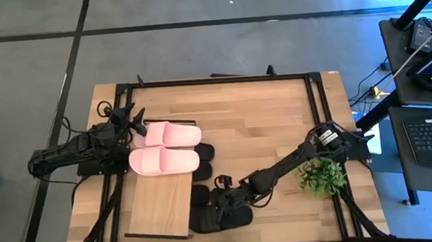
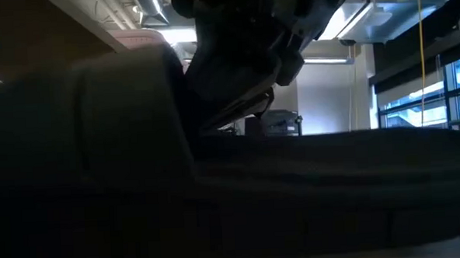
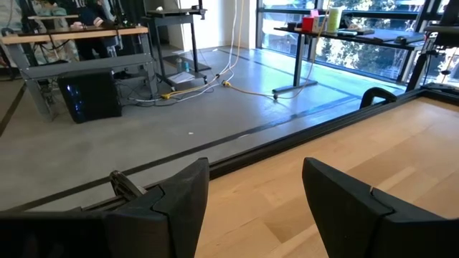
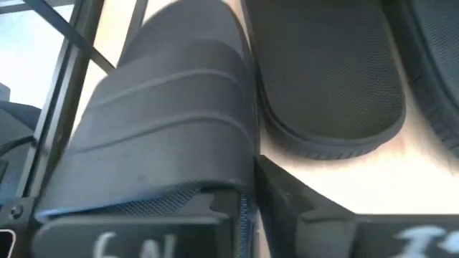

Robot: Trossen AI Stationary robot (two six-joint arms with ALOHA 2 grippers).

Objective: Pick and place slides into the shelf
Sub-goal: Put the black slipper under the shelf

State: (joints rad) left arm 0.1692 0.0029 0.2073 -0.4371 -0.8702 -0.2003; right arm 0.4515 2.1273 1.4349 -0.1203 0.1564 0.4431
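The shelf [image 1: 159, 206] stands left of the table's middle, with two pink slides [image 1: 164, 147] lying on the far end of its plank. Black slides [image 1: 200, 159] lie in a row along its right side. My right gripper [image 1: 224, 200] reaches down to the nearest black slide [image 1: 220, 217] by the table's near edge and is shut on it. A second black slide [image 4: 323, 72] lies just beyond it. My left gripper [image 3: 254, 201] waits open and empty at the table's far left. My right gripper has the black slide by the side of its broad strap [image 4: 244, 172]. One finger [image 4: 143, 233] goes in under the strap and the other [image 4: 315, 215] stays outside. The fingers slant down from the table's right. The slide's sole [image 2: 310, 188] lies on the table.
A small green plant [image 1: 322, 176] stands near the table's right edge, beside my right arm. A black frame [image 1: 213, 81] runs around the tabletop. Bare wood lies between the shelf and the plant.
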